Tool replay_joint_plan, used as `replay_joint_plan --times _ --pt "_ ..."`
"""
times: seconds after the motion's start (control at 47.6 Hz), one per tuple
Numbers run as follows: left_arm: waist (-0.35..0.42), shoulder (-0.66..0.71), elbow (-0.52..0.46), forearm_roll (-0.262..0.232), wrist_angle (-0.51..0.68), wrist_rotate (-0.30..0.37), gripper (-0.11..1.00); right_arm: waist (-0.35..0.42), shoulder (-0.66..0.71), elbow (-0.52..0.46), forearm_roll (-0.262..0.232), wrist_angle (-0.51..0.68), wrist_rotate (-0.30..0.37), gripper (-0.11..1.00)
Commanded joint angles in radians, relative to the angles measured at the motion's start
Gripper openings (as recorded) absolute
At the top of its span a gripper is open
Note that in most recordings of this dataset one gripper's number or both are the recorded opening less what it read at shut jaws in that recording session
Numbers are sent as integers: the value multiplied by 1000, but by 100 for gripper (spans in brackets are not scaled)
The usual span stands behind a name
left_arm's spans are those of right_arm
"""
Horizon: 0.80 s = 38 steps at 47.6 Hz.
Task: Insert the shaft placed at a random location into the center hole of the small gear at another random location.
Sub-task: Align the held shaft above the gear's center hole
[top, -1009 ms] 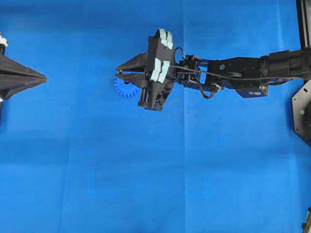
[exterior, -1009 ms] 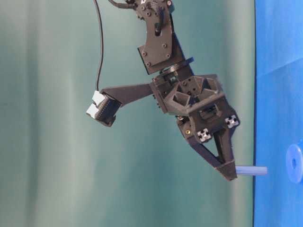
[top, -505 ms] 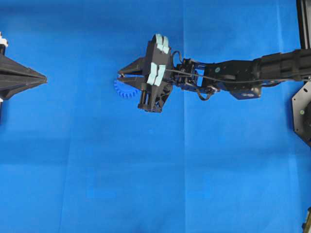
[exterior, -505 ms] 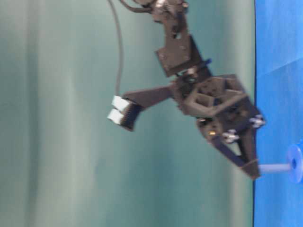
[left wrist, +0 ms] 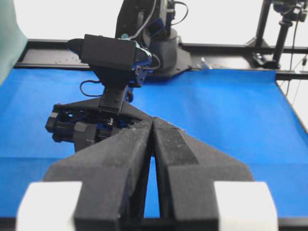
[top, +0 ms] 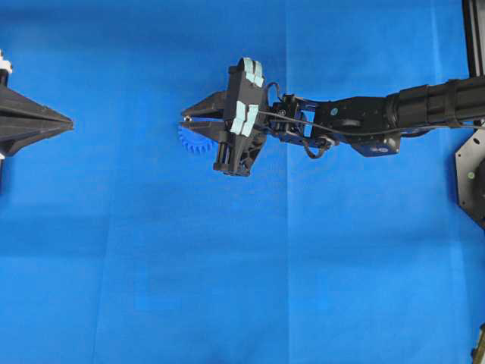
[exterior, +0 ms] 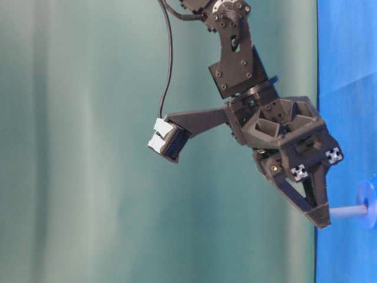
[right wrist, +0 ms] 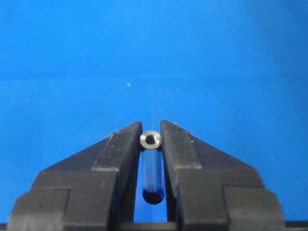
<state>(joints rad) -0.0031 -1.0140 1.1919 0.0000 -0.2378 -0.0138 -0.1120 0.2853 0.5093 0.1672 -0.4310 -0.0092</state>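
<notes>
Shaft pinched in my right arm's jaws, tip at the gear's hub.

Bench (top: 151, 250) is blue mat. Left gripper (left wrist: 153, 126) idles at the edge, jaws pressed together, empty. Right gripper (right wrist: 151, 137) pinches the shaft (right wrist: 152, 166) near its upper end. Small gear (top: 193, 139): light plastic, likely slides if nudged. Shaft looks stiff, smooth, slippery; I judge the tip is at or just entering the center hole, which is hidden.

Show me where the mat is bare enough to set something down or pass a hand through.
The whole lower half of the mat, below the right gripper, is bare. So is the strip between the left gripper and the small gear. It is crowded only at the gear, where the right jaws hold the shaft at its hub.
</notes>
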Motion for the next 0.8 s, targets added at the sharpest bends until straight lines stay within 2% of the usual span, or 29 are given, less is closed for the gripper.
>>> replay_joint_plan --times 0.0,0.357,0.778 --pt "2 3 -9 2 -5 -2 0 -2 -44 -5 2 0 -2 3" --pt "2 5 -9 2 -2 -2 0 -3 -120 15 -2 0 -23 3" --pt "2 3 -9 2 -2 -2 0 6 -69 17 3 -48 -15 3"
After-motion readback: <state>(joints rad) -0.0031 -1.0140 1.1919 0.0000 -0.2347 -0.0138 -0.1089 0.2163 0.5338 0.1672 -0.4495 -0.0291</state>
